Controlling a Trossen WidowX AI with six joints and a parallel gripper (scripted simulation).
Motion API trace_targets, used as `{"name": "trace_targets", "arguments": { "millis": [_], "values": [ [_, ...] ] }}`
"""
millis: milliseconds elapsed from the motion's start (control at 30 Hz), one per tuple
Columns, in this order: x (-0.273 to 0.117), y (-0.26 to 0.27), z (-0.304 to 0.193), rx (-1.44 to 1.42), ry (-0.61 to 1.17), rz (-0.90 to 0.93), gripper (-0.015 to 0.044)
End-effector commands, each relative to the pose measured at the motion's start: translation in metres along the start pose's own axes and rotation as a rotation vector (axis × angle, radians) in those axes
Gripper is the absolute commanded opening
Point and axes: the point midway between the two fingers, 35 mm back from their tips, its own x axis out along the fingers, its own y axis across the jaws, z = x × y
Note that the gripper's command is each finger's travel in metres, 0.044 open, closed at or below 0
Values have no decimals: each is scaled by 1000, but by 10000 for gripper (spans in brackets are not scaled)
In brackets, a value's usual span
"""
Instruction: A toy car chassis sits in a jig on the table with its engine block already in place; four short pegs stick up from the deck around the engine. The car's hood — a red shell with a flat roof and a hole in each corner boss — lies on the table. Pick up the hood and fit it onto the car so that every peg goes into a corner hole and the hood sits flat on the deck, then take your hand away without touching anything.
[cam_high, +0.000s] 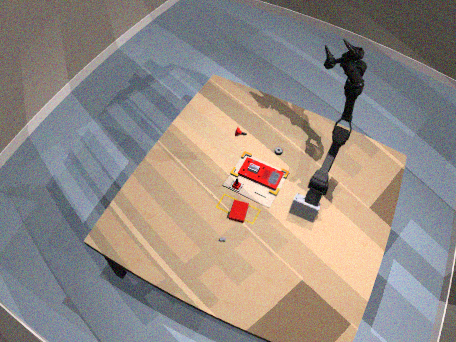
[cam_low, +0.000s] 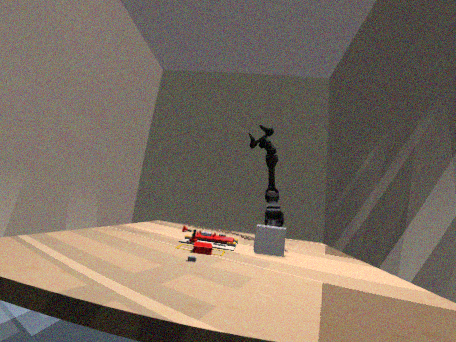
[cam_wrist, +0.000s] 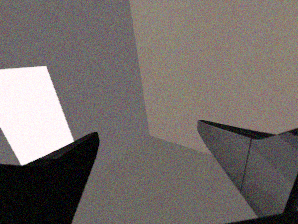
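The hood (cam_high: 239, 211) (cam_low: 202, 248), a small red block shape, lies on the table within a thin yellow outline. The red chassis (cam_high: 261, 174) (cam_low: 216, 239) sits between the yellow corner brackets of the jig (cam_high: 274, 191). A light grey patch and a darker grey patch show on its deck; I cannot tell surely which is the engine block, and the pegs are too small to make out. My gripper (cam_high: 336, 44) (cam_low: 255, 130) (cam_wrist: 149, 131) is open and empty, raised high above the table on the upright arm, far from hood and chassis. The wrist view shows only walls and a bright panel.
A white card (cam_high: 265, 197) lies beside the jig, with a small red and black piece (cam_high: 236, 184) at its left end. A red cone-like piece (cam_high: 239, 132) (cam_low: 185, 229) and a grey ring (cam_high: 278, 150) lie beyond the chassis. A small grey part (cam_high: 222, 240) (cam_low: 192, 259) lies near the hood.
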Motion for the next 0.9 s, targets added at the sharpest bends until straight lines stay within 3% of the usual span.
{"name": "trace_targets", "arguments": {
  "millis": [0,433,867],
  "values": [
    [16,-5,-42,-13,72,-34,440],
    [50,-48,-163,-13,275,-208,440],
    [65,-132,-267,-10,445,-431,440]
  ]
}}
